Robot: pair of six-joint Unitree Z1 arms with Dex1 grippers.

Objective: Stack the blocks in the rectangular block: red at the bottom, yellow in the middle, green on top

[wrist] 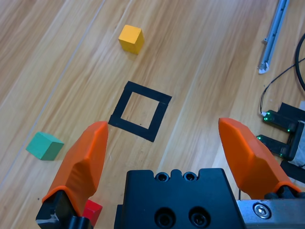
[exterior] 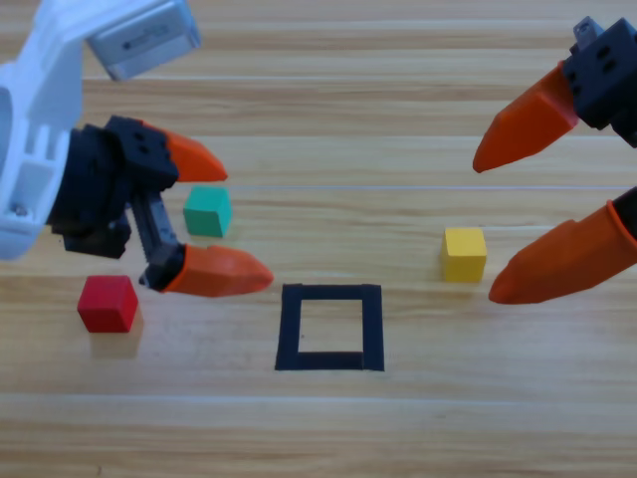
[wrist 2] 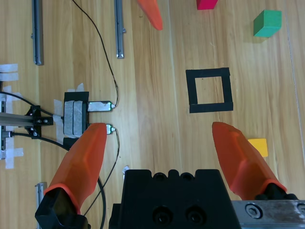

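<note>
We've got a wooden worktop [exterior: 398, 438] with the black tape frame [exterior: 329, 328] as our landmark, sitting a bit below the middle in the high view; its centre shows only bare wood.

Left gripper [exterior: 237, 217] hangs up and to the left of the frame, fingers spread wide with nothing between them. One finger [exterior: 215, 272] has its tip just beside the frame's upper left corner, the other [exterior: 194, 156] is higher up. From the left wrist view we look straight past both fingers at the frame [wrist: 139, 117], with the gripper [wrist: 162, 136] gripping nothing.

Right gripper [exterior: 488, 231] is off to the upper right of the frame, also wide open and holding nothing. Its lower finger [exterior: 562, 262] points at the yellow cube from the right, close to it, though we can't tell if it's touching.

Now the cubes, all three loose on the worktop outside the frame:
- red [exterior: 107, 304] is well left of the frame, roughly level with its top edge, below the left gripper's body
- green [exterior: 207, 211] is up-left of the frame, showing between the left fingers in the high view, apart from both
- yellow [exterior: 465, 254] is up-right of the frame, near its top right corner but clear of the tape

Nothing stacked yet. The right wrist view [wrist 2: 155, 138] also shows some cables [wrist 2: 97, 43] and metal rails [wrist 2: 119, 28] farther from the frame.
</note>
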